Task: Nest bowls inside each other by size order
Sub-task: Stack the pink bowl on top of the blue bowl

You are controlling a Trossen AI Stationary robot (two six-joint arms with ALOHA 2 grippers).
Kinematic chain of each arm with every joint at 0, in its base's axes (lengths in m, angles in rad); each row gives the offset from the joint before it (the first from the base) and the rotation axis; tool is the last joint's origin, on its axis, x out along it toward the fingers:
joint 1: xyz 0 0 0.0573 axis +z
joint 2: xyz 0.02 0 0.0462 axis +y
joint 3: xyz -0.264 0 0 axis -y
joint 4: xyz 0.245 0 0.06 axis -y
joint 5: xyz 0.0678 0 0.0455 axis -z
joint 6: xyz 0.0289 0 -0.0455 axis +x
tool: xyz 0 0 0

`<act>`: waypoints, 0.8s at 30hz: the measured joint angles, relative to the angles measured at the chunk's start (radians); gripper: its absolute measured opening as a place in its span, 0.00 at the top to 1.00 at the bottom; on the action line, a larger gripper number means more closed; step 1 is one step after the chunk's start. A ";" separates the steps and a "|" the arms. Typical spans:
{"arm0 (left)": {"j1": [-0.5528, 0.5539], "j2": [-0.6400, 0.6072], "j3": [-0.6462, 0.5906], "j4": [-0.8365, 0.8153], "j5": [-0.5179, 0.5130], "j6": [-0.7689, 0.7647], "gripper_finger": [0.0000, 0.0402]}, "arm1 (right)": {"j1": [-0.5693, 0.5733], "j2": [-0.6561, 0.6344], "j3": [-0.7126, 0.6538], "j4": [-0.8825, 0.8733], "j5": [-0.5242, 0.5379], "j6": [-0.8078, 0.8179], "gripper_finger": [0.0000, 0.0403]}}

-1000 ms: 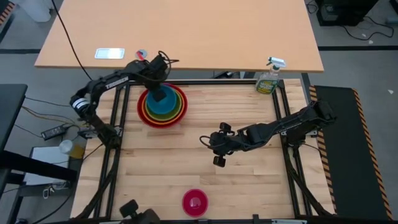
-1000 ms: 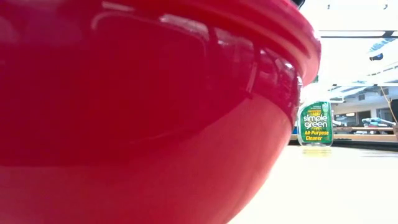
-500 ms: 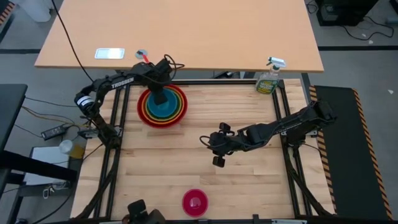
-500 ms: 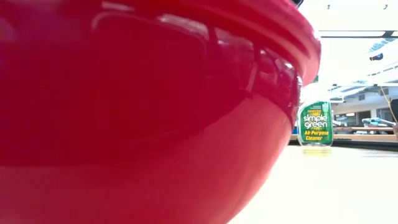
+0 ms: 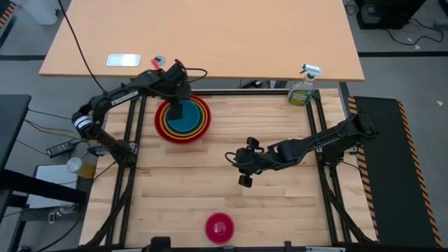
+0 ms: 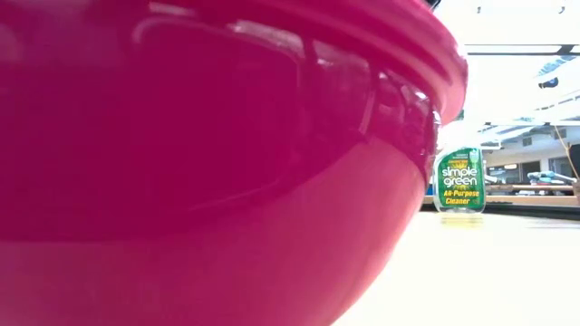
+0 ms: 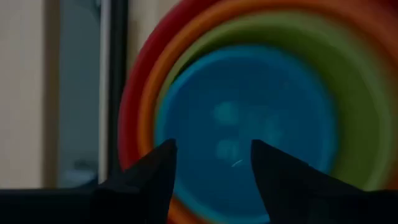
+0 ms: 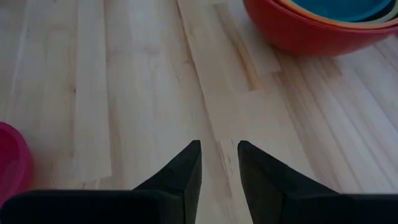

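Observation:
Four bowls are nested in one stack (image 5: 183,119) at the table's far left: red outermost, then orange, yellow-green, and the blue bowl (image 7: 249,124) innermost. My left gripper (image 5: 176,108) hangs open right over the blue bowl's hollow (image 7: 211,152), with nothing between its fingers. The magenta-pink bowl (image 5: 220,227) rests on its base near the front edge and fills the low view (image 6: 208,163). My right gripper (image 5: 245,168) hovers open over bare wood at mid-table (image 8: 217,158), holding nothing.
A green spray bottle (image 5: 302,89) stands at the table's far right corner (image 6: 459,179). Bare wood lies between the stack and the magenta-pink bowl. The right wrist view shows the stack (image 8: 311,28) ahead and the magenta-pink bowl's rim (image 8: 9,165) to one side.
My left gripper has opened above the stack and let go of the blue bowl, which stays seated inside the yellow-green one. Its arm has shifted a little toward the table's left edge.

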 joint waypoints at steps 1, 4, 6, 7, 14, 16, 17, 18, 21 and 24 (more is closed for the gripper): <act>-0.001 -0.009 0.000 0.004 0.032 0.003 0.49 | 0.000 0.000 0.000 0.000 0.002 0.000 0.72; -0.001 -0.008 0.000 -0.014 0.039 -0.010 0.51 | 0.000 0.000 0.000 0.000 0.015 -0.007 0.72; -0.004 0.007 0.000 -0.047 0.038 -0.010 0.52 | 0.000 0.000 0.000 0.001 0.024 -0.007 0.72; -0.008 0.018 0.000 -0.061 0.037 -0.008 0.52 | 0.000 0.000 0.000 0.002 0.024 -0.007 0.72; -0.015 0.063 -0.131 0.039 -0.171 0.013 0.56 | 0.000 0.024 0.000 0.040 0.022 -0.013 0.72; -0.013 0.063 -0.181 0.100 -0.233 0.033 0.57 | 0.000 0.031 0.000 0.032 0.016 -0.026 0.72; -0.013 0.063 -0.202 0.137 -0.255 0.040 0.57 | 0.000 0.037 0.000 0.039 0.012 -0.030 0.72; -0.012 0.063 -0.219 0.170 -0.267 0.047 0.57 | 0.000 0.039 0.000 0.044 0.006 -0.032 0.72; -0.008 0.063 -0.246 0.232 -0.288 0.050 0.57 | -0.006 0.042 0.000 0.042 -0.001 -0.034 0.72; -0.019 0.063 -0.239 0.228 -0.294 0.050 0.57 | -0.008 0.043 0.000 0.040 -0.003 -0.037 0.72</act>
